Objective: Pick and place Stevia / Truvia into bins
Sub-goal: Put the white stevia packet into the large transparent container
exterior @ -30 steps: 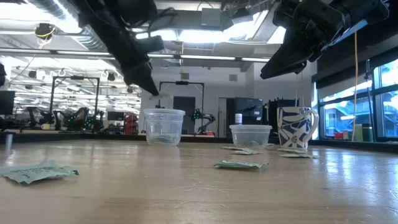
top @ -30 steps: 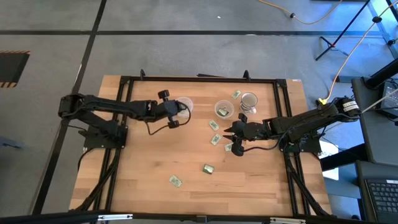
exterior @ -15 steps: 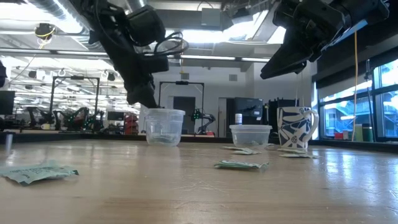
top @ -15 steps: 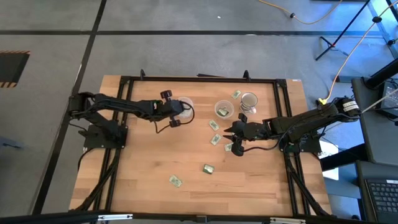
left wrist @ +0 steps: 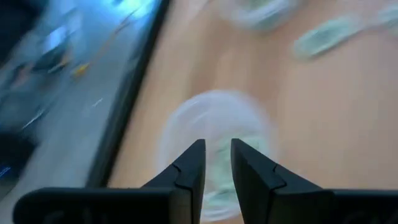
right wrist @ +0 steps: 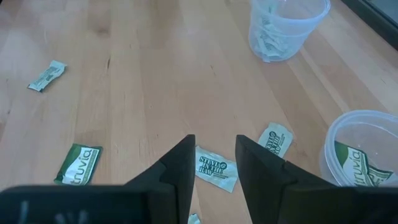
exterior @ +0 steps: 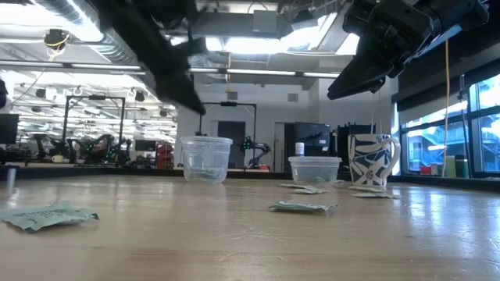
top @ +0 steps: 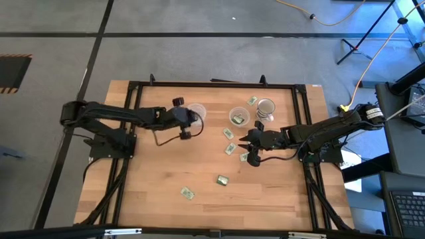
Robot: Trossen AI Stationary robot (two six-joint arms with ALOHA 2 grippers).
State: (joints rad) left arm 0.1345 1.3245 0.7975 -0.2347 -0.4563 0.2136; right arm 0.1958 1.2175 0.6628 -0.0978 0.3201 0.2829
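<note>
Left gripper [top: 189,121] fingers slightly parted, apparently above left cup [top: 197,113], right gripper [top: 244,142] fingers parted over sachet [right wrist: 217,168], second cup [top: 239,117] nearby, mug [top: 265,107] beyond.

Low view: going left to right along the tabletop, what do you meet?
A crumpled sachet at the near left edge → a tall clear cup → a flat sachet → a shorter clear cup → a blue-patterned mug.
</note>
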